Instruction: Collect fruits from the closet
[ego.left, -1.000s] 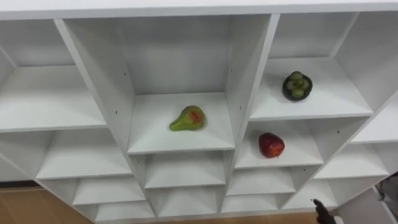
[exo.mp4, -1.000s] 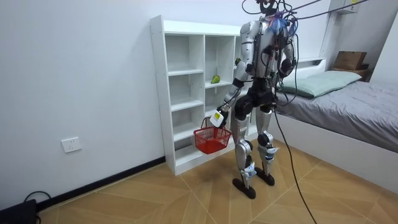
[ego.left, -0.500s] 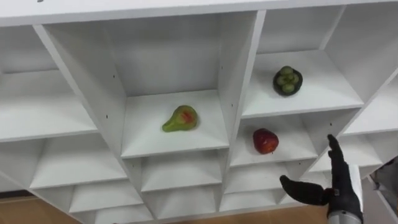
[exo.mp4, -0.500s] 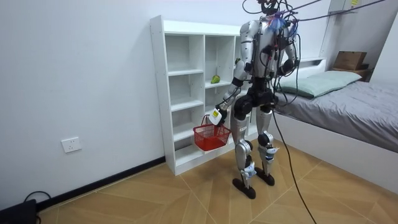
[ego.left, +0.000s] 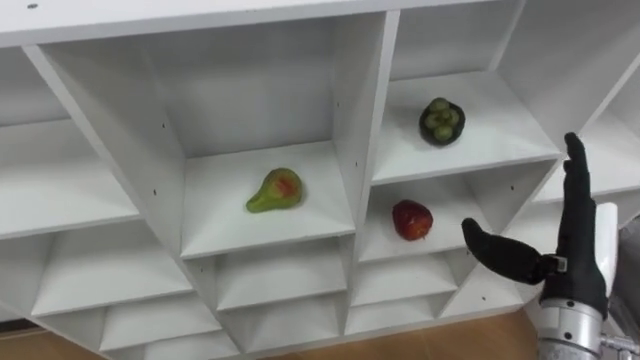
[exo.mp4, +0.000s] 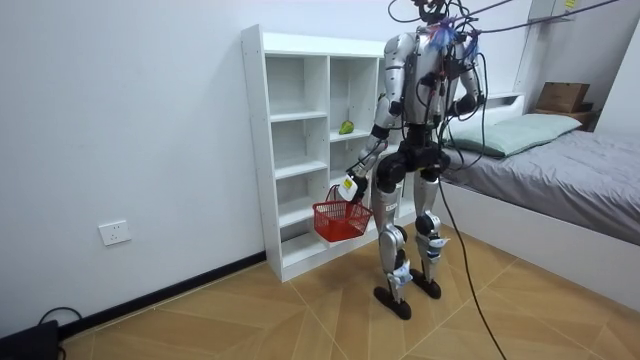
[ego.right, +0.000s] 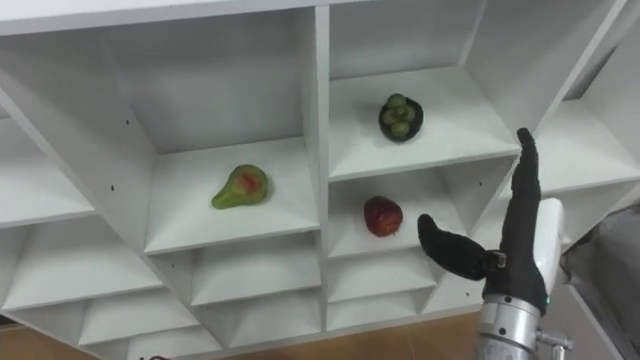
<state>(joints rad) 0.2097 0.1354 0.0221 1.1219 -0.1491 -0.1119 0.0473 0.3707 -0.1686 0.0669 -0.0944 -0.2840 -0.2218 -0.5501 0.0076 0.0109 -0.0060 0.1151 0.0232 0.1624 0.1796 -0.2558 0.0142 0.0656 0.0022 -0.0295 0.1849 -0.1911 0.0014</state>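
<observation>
Fruits (ego.right: 382, 216) lie in the closet (ego.left: 345, 120) before us. Our left hand (exo.mp4: 349, 187) grips the red basket (exo.mp4: 340, 220) by its handle. Our right hand (ego.left: 575, 250), fingers straight and thumb spread, holds nothing at 4 o'clock of the apple (ego.left: 411, 220). The pear (ego.left: 274, 191) lies at the apple's 9 o'clock, the bowl of green fruits (ego.left: 440, 119) at its 1 o'clock.

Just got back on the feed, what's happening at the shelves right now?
The robot stands at the white shelf unit. Its left hand carries a red mesh basket by the handle. Its right hand is up, open and empty, beside the compartment with the red apple. A green-and-red pear lies in the column to its left; a dark dish of green round fruits sits above the apple. All three lie on the shelves.
</observation>
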